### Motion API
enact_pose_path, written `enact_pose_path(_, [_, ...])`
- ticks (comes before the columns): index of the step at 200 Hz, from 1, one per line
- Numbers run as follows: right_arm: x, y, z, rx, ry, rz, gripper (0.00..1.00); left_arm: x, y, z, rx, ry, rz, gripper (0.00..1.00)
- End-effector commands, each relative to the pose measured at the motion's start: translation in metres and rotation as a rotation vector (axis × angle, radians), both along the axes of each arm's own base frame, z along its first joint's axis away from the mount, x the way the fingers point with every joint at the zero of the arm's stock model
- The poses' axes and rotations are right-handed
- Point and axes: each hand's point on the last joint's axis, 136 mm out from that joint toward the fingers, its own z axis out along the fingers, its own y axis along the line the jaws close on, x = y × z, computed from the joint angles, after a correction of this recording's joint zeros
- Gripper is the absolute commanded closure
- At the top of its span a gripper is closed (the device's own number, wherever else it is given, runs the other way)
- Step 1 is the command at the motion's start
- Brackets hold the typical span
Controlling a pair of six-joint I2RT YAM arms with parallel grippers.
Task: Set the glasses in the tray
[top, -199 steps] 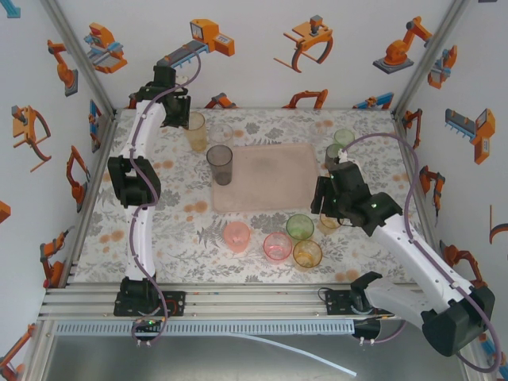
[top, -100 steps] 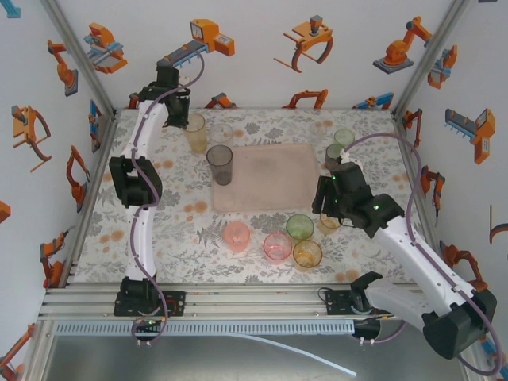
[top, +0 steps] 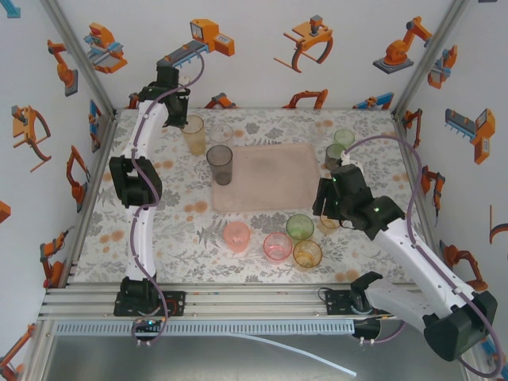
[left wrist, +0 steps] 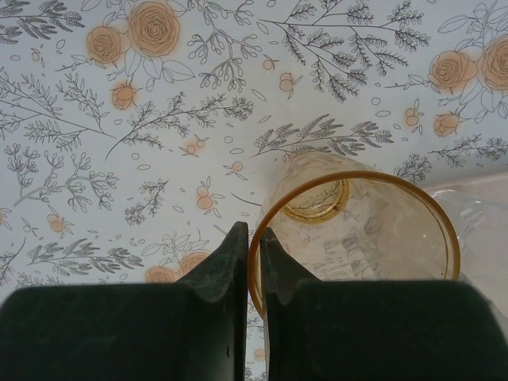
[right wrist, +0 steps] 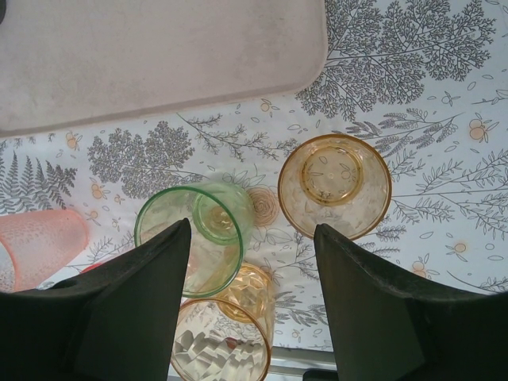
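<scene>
Pale pink, the tray lies in the middle of the table, almost bare. A smoky grey tumbler stands at its left rim; I cannot tell whether it is on the tray or just beside it. The other glasses stand out on the table, a cluster between the tray and the near edge and a few toward the far corners, so I judge most of the task is left.

The left arm stretches to the far left corner. The left gripper is pinched together on the rim of a tall orange tumbler, one finger inside and one outside. The right arm bends in from the right edge. The right gripper hangs with jaws apart, holding nothing, above a green tumbler and a short orange tumbler.
</scene>
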Motion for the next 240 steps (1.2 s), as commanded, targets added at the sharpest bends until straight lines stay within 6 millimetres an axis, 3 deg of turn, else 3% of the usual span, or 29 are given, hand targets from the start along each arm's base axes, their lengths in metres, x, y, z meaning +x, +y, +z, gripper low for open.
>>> enact_pose_path(1, [0.002, -0.003, 0.003, 0.007, -0.026, -0.018, 0.40, -0.003, 0.002, 0.007, 0.023, -0.003, -0.005, 0.91])
enact_pose_path(28, [0.002, -0.002, 0.000, 0.007, -0.023, -0.017, 0.40, -0.005, 0.002, 0.012, 0.024, -0.011, -0.007, 0.95])
enact_pose_path(142, [0.004, 0.000, 0.001, 0.015, -0.026, -0.012, 0.40, -0.018, 0.009, 0.046, 0.017, -0.035, -0.011, 0.95])
enact_pose_path(240, [0.008, 0.003, 0.005, 0.016, -0.031, -0.001, 0.40, -0.036, 0.012, 0.063, -0.002, -0.022, -0.022, 0.96])
